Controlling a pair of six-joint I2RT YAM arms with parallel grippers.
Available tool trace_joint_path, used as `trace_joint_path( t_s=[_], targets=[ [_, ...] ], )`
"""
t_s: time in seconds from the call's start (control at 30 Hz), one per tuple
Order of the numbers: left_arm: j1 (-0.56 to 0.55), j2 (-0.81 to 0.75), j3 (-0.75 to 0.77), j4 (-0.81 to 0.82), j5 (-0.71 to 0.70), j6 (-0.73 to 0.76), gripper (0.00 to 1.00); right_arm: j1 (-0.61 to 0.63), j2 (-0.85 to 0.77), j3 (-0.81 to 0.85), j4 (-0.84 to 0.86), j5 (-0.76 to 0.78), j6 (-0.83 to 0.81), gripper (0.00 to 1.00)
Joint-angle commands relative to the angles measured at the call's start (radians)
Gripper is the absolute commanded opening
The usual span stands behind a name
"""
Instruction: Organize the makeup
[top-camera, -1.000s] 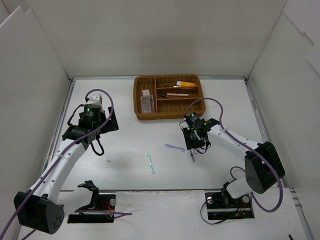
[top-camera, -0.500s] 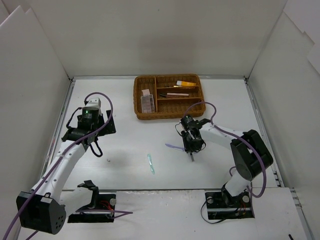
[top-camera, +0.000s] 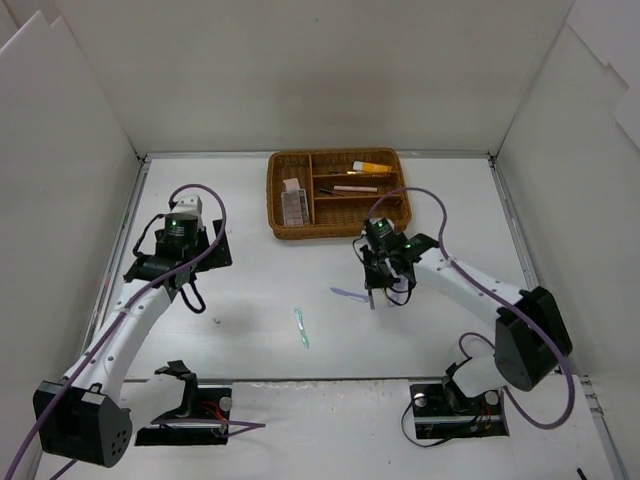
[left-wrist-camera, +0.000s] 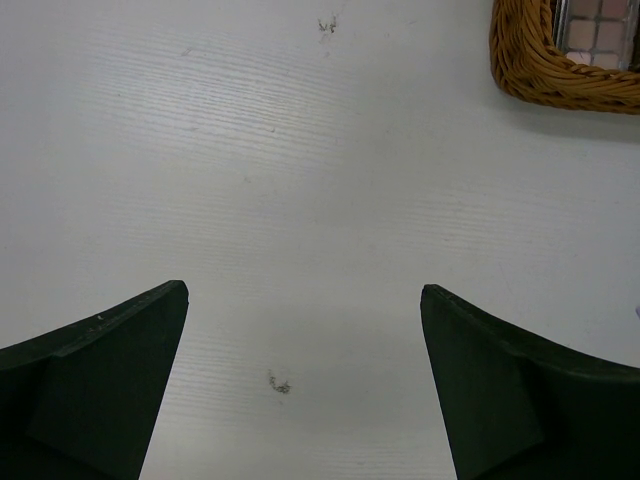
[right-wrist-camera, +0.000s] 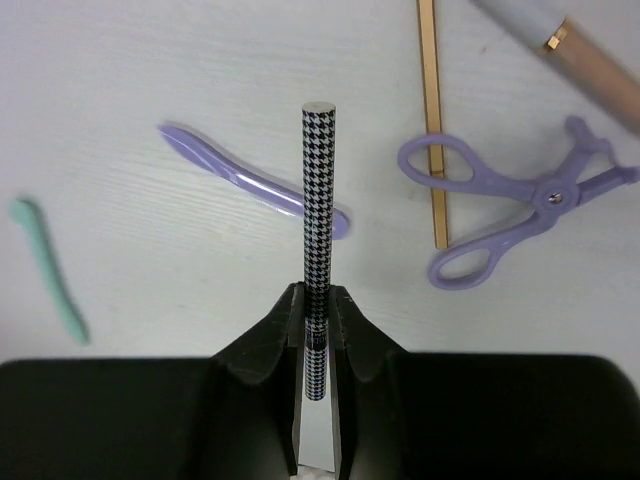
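My right gripper (right-wrist-camera: 317, 300) is shut on a thin black-and-white houndstooth pencil (right-wrist-camera: 318, 230) and holds it above the table; in the top view the gripper (top-camera: 377, 287) is just in front of the wicker tray. Below it lie a lilac spatula tool (right-wrist-camera: 250, 182), a mint tool (right-wrist-camera: 48, 268), a lilac scissor-shaped tool (right-wrist-camera: 520, 200), a thin gold stick (right-wrist-camera: 432, 120) and a pale pink tube (right-wrist-camera: 585, 65). The top view shows the lilac tool (top-camera: 348, 294) and the mint tool (top-camera: 301, 327). My left gripper (left-wrist-camera: 303, 400) is open and empty over bare table.
The brown wicker divided tray (top-camera: 275, 190) stands at the back centre, holding an orange tube (top-camera: 375, 167), a palette (top-camera: 293, 205) and thin pencils (top-camera: 355, 189). Its corner shows in the left wrist view (left-wrist-camera: 545, 85). White walls enclose the table on three sides.
My right gripper has moved a little back and left, toward the tray, with the houndstooth pencil in it. The left arm has barely moved.
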Motion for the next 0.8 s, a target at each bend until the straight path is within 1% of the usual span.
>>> trace_joint_path(
  t_s=[0.0, 0.03, 0.07, 0.17, 0.23, 0.33, 0.4, 0.43, 0.53, 0.67, 0.7, 0.77],
  targets=[
    [0.007, 0.001, 0.026, 0.040, 0.009, 0.002, 0.97, 0.001, -0.130, 0.141, -0.015, 0.032, 0.084, 0.00],
    [0.016, 0.001, 0.026, 0.037, 0.009, 0.002, 0.97, -0.003, -0.133, 0.163, -0.015, 0.038, 0.099, 0.00],
    [0.016, 0.001, 0.029, 0.037, 0.008, 0.002, 0.97, -0.008, -0.135, 0.219, -0.015, 0.082, 0.118, 0.00],
    [0.016, -0.003, 0.033, 0.028, 0.009, 0.002, 0.97, -0.035, -0.095, 0.331, -0.013, 0.133, 0.205, 0.00],
    [0.016, -0.008, 0.037, 0.013, 0.009, 0.005, 0.97, -0.067, -0.037, 0.386, -0.010, 0.155, 0.285, 0.00],
    [0.016, -0.025, 0.055, -0.007, -0.006, 0.013, 0.97, -0.107, 0.058, 0.532, -0.001, 0.185, 0.401, 0.00],
    [0.016, -0.045, 0.063, -0.029, -0.011, 0.021, 0.97, -0.123, 0.106, 0.586, 0.005, 0.205, 0.487, 0.00],
    [0.016, -0.054, 0.066, -0.033, -0.015, 0.027, 0.97, -0.132, 0.155, 0.610, 0.008, 0.236, 0.509, 0.00],
    [0.016, -0.094, 0.042, -0.038, -0.037, 0.028, 0.97, -0.153, 0.246, 0.727, 0.014, 0.268, 0.624, 0.00],
    [0.016, -0.134, 0.006, -0.015, -0.040, 0.021, 0.97, -0.169, 0.358, 0.815, 0.017, 0.311, 0.806, 0.00],
    [0.016, -0.132, 0.005, -0.015, -0.040, 0.019, 0.97, -0.176, 0.402, 0.837, 0.019, 0.320, 0.832, 0.02],
    [0.016, -0.129, 0.003, -0.015, -0.040, 0.018, 0.97, -0.178, 0.444, 0.890, 0.022, 0.344, 0.894, 0.03]
  ],
)
